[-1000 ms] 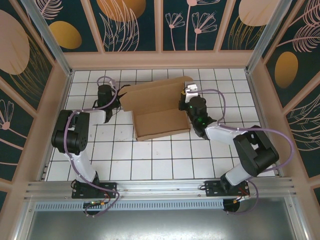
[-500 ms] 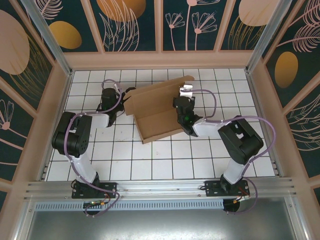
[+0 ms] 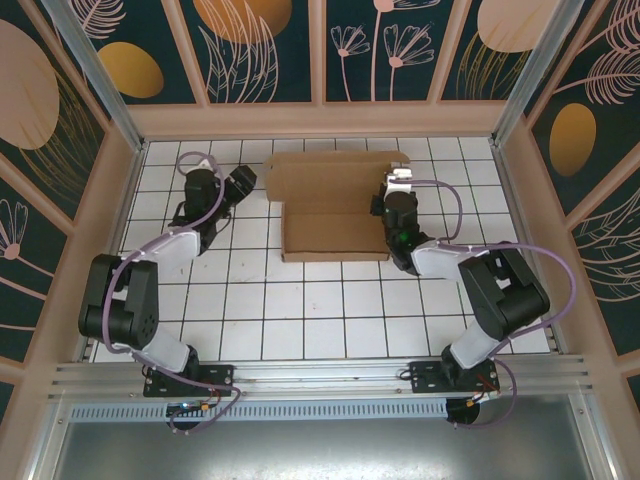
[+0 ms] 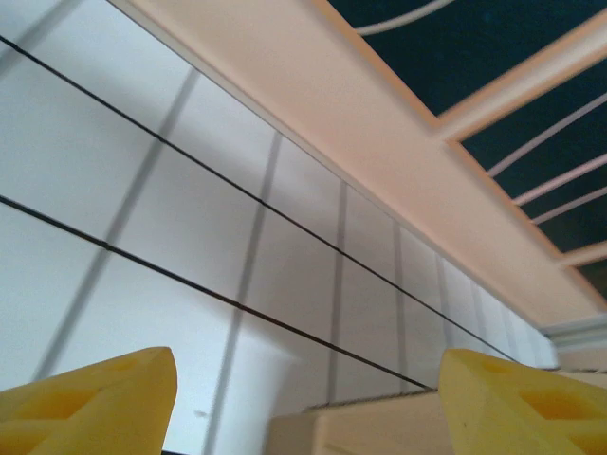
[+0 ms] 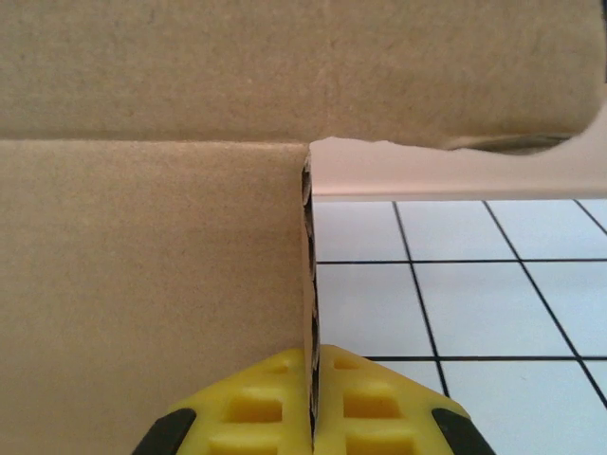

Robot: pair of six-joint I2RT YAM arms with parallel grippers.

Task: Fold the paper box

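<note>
- The table (image 3: 300, 310) is white, ruled into square tiles by thin dark lines, with a pale wooden kerb (image 3: 320, 120) round its far and side edges
- Above the kerb stand dark teal wall panels (image 3: 270, 50) painted with pale flowers and orange ovals, framed in light wood, with aluminium posts (image 3: 90, 70) at the far corners
- A metal rail (image 3: 320, 375) crosses the near edge and carries both arm bases
- The paper box (image 3: 335, 205) lies at the far middle of the table, a brown open tray with its wide flap towards the back wall
- The right gripper (image 5: 313, 379) has its yellow jaws clenched on an upright cardboard edge at the box's right side
- The left gripper (image 3: 243, 180) sits just beside the box's far left corner, jaws spread wide, nothing between them
</note>
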